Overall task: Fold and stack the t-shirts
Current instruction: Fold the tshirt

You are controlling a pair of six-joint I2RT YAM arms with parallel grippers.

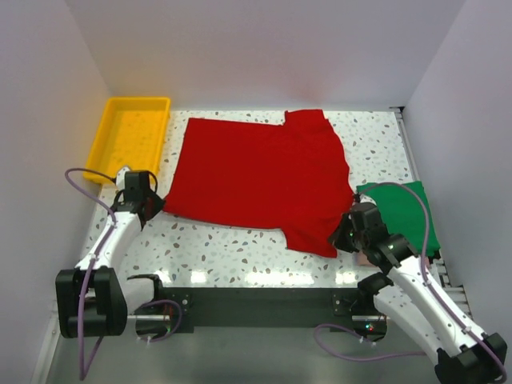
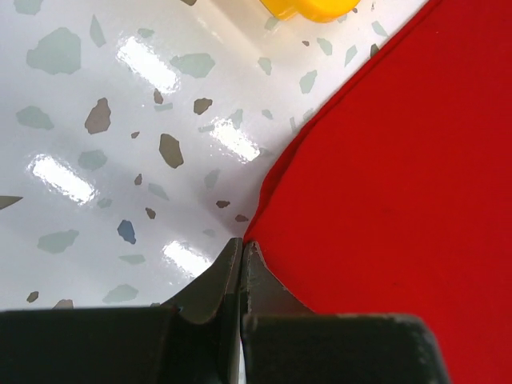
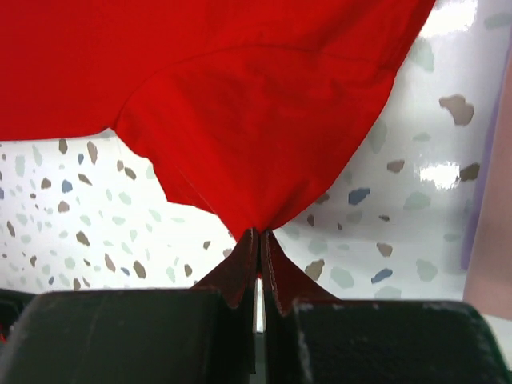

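Both hands (image 2: 242, 252) (image 3: 260, 238) low, seemingly on shirt (image 1: 256, 180)

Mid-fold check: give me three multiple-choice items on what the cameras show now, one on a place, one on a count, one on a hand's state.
1. Where does the green shirt lie?
A. at the right edge of the table
B. at its far left corner
C. at its middle

2. How many shirts are in view?
A. one
B. two
C. three or more

3. What state is the left hand in?
A. open above the table
B. shut on the edge of the red shirt
C. shut on nothing

Answers: 1 A, the top view shows it at the right side; 2 C, red, green and pink ones; 3 B, its wrist view shows the fingers closed on the red hem.
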